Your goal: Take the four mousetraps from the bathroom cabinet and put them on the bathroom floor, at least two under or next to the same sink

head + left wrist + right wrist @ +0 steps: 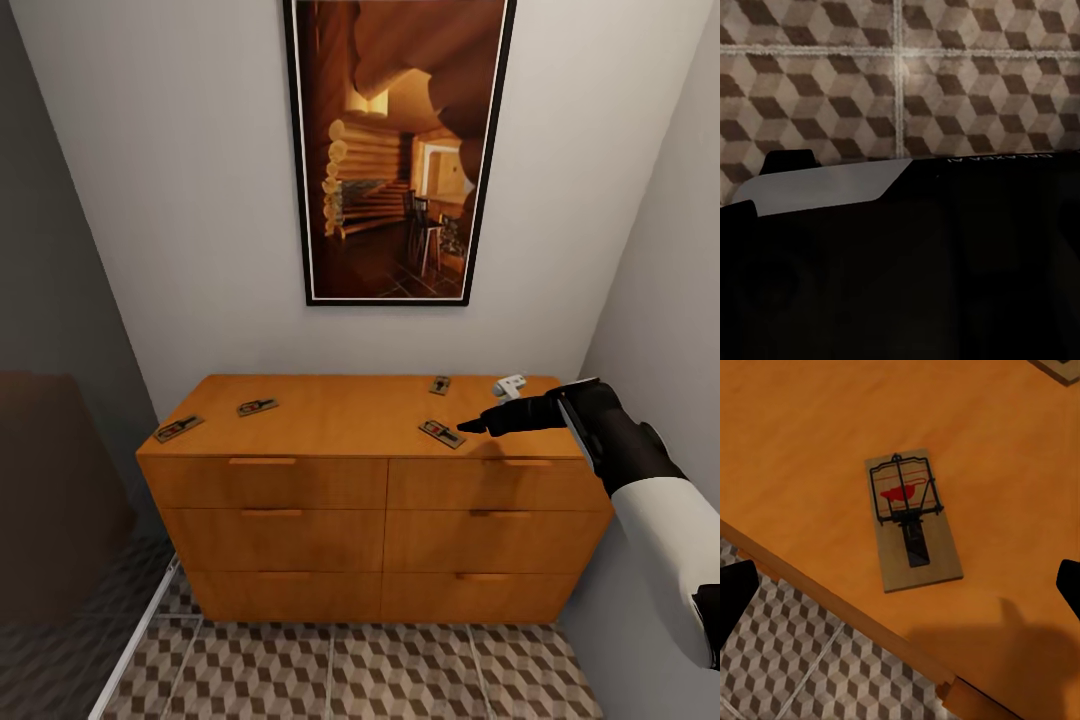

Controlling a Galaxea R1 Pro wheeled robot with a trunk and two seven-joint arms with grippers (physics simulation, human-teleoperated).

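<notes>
Four mousetraps lie on top of the orange-brown cabinet: one at the left corner, one beside it, one at the back right and one near the front right. My right gripper hovers just right of that front-right mousetrap and points at it. It is open: its dark fingertips stand wide apart with nothing between them. A corner of another mousetrap shows beyond. All six drawers are shut. The cube-patterned bathroom floor lies in front of the cabinet.
A tall framed picture hangs above the cabinet. Walls close in on both sides, and a glass screen with darker tiles stands at the left. A small pale object shows behind my right gripper. The left wrist view shows floor tiles over the robot's dark body.
</notes>
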